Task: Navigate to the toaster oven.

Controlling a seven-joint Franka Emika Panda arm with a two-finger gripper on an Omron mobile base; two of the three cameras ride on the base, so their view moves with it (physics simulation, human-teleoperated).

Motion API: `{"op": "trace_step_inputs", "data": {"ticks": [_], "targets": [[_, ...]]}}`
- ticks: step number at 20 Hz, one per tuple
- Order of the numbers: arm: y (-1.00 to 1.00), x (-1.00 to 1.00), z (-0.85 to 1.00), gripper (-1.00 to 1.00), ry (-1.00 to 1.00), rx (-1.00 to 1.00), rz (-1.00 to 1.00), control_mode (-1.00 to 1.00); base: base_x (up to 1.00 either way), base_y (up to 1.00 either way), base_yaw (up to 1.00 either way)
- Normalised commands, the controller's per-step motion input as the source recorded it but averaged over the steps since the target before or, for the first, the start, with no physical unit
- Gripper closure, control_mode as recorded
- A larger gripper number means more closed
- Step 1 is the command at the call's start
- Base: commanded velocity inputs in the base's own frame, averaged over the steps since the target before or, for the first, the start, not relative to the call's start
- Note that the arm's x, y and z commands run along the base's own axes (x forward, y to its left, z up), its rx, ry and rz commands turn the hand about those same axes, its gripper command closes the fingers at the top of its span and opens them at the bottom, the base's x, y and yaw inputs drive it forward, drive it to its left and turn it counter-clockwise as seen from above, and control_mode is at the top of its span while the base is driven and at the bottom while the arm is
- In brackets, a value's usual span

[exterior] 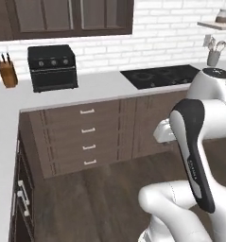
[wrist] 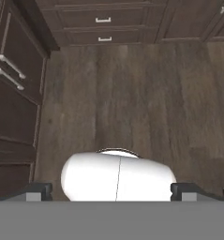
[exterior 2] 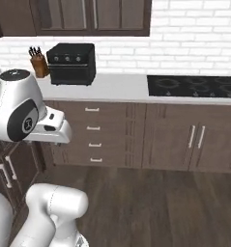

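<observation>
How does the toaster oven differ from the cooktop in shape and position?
The toaster oven is a tall box standing on the counter; the cooktop lies flat in the counter surface. The toaster oven sits near the knife block, by the corner; the cooktop is further right. The oven shows three knobs and a handle. Both are black.

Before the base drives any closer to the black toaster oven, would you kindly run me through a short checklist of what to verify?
1. Target in sight: the black boxy toaster oven with three round knobs stands on the white counter near the corner. Ok.
2. Not confused with the flat black cooktop, farther right on the counter. Ok.
3. Path: the dark wooden floor toward the brown drawers below the counter looks free. Ok.
4. Wooden knife block stands left of the oven, apart from it. Ok.
5. Arm tucked: the gripper points down at the floor, well back from the cabinets. Ok.
6. Gripper empty: fingertips spread wide, nothing between them. Ok.
</observation>
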Motion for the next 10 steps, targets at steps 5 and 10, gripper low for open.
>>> {"op": "trace_step_inputs", "data": {"ticks": [5, 10], "targets": [[0.0, 0.0, 0.0, -1.0, 0.0, 0.0, 0.0, 1.0, 1.0, 0.49, -0.14], [0.0, 0.0, 0.0, -1.0, 0.0, 0.0, 0.0, 1.0, 1.0, 0.68, -0.07]]}}
